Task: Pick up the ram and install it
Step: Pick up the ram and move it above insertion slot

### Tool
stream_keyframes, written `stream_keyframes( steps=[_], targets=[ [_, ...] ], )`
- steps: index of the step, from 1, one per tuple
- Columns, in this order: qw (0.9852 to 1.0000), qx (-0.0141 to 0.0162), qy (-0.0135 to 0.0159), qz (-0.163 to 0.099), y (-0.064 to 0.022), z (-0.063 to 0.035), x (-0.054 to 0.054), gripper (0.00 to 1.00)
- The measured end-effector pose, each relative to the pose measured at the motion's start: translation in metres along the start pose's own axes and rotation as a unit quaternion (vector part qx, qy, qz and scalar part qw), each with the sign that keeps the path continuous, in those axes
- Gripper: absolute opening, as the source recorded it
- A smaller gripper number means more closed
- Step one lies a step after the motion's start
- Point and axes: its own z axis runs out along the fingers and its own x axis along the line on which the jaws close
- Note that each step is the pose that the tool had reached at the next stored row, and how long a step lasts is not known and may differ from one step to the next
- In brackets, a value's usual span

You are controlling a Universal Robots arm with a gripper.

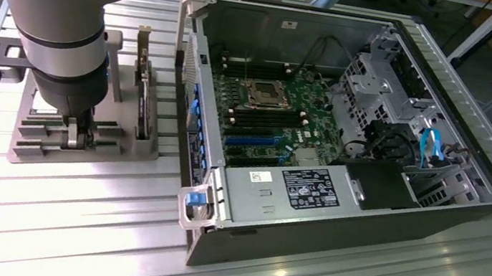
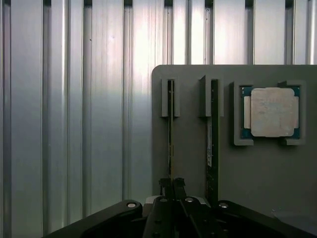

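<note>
End effector (image 2: 172, 182) is pinched tight on the thin edge of the ram (image 2: 171, 129), which stands in its slot in the grey holder (image 2: 190, 148) on the worktop (image 2: 74, 124). Second stick (image 2: 211, 148) sits just beside it, CPU (image 2: 271, 112) beyond that.

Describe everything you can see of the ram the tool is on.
The ram shows edge-on: a long, thin, dark strip with a gold-toned line along part of its edge. It stands on edge in a slot of the grey holder, with one end tucked in a raised bracket. The tool is shut on its other end. A second stick stands parallel beside it, apart. Its faces, chips and label cannot be seen from this angle.
</note>
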Motion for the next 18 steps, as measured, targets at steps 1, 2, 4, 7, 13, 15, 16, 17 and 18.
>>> stream_keyframes(
  steps=[1,2,4,7,13,15,16,17,18],
  targets=[
    [1.0000,0.0000,0.0000,0.000,0.0000,0.0000,0.0000,0.12],
    [1.0000,0.0000,0.0000,0.000,0.0000,0.0000,0.0000,0.12],
    [1.0000,0.0000,0.0000,0.000,0.0001,0.0000,0.0000,0.12],
    [1.0000,0.0000,0.0000,0.000,0.0001,0.0000,0.0000,0.12],
    [1.0000,0.0000,0.0000,0.000,0.0001,0.0000,0.0000,0.12],
    [1.0000,-0.0001,0.0000,0.000,0.0002,-0.0020,0.0000,0.12],
    [1.0000,0.0000,0.0000,0.000,0.0002,-0.0031,0.0000,0.12],
    [1.0000,-0.0001,0.0000,0.000,0.0003,-0.0040,0.0000,0.12],
    [1.0000,0.0000,0.0000,0.000,0.0003,-0.0055,0.0000,0.12]
  ],
)
